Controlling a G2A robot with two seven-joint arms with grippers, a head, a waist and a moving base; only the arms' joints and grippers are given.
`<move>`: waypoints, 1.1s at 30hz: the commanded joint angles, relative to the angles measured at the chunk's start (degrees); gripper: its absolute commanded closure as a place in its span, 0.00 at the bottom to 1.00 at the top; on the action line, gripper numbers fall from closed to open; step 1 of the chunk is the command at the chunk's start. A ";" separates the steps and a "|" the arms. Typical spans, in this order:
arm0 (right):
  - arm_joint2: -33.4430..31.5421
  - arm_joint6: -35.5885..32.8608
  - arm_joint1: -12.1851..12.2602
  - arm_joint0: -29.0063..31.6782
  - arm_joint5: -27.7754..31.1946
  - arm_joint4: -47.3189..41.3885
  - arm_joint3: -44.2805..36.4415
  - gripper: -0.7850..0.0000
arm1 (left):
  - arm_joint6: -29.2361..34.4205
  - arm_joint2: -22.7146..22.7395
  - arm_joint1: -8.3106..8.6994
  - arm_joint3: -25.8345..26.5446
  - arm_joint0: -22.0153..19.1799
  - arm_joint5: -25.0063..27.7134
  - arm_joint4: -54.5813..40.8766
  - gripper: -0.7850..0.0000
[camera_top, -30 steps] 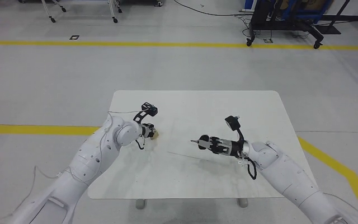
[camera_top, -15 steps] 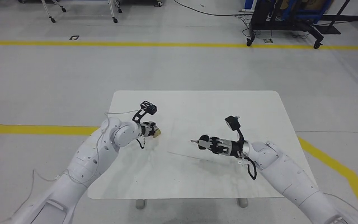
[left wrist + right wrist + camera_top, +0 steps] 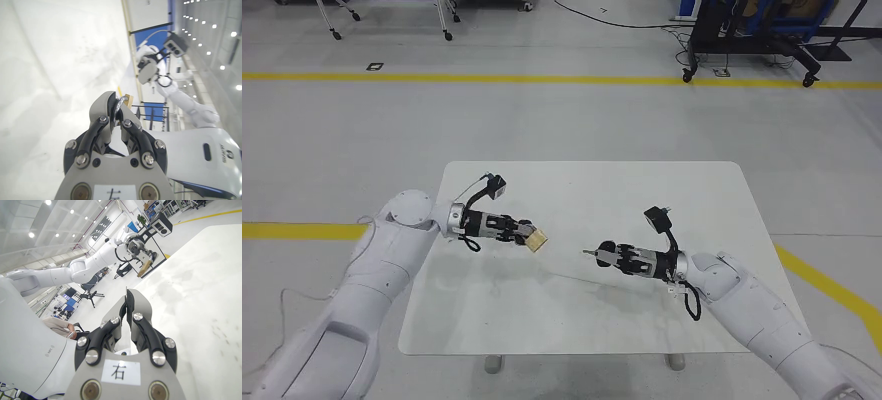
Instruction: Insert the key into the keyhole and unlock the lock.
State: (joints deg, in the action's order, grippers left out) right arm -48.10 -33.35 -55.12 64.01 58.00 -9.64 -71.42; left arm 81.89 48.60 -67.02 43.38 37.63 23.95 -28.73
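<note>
My left gripper (image 3: 522,235) is shut on the steel shackle of a small brass padlock (image 3: 534,240), holding it above the left-middle of the white table (image 3: 642,190). In the left wrist view the shackle (image 3: 121,100) sits between the pads and the brass body (image 3: 129,100) sticks out past the fingertips. My right gripper (image 3: 600,253) hangs over the table's middle, shut on a thin metal key (image 3: 588,253) whose tip points toward the padlock. A short gap separates key and lock. In the right wrist view the key (image 3: 126,292) shows edge-on, with the padlock (image 3: 144,266) farther off.
The tabletop carries nothing besides the two arms' things. Its near edge (image 3: 542,352) lies below both grippers. A black wheeled rack (image 3: 752,40) and a cart stand far back on the floor beyond yellow lines.
The left arm has swung its elbow out to the left and stretched along the table, carrying the padlock a little right toward the key. The right arm has stayed still.
</note>
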 commanded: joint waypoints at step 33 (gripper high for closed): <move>-2.29 11.93 -1.00 5.60 -5.59 -2.69 -7.83 1.00 | 6.11 -9.30 -6.24 -7.02 -0.39 -25.10 -31.09 1.00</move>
State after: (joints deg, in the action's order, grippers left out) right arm -50.41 -21.50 -56.10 69.48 52.59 -12.17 -79.07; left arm 88.00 39.31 -73.26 36.36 37.24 -1.15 -59.82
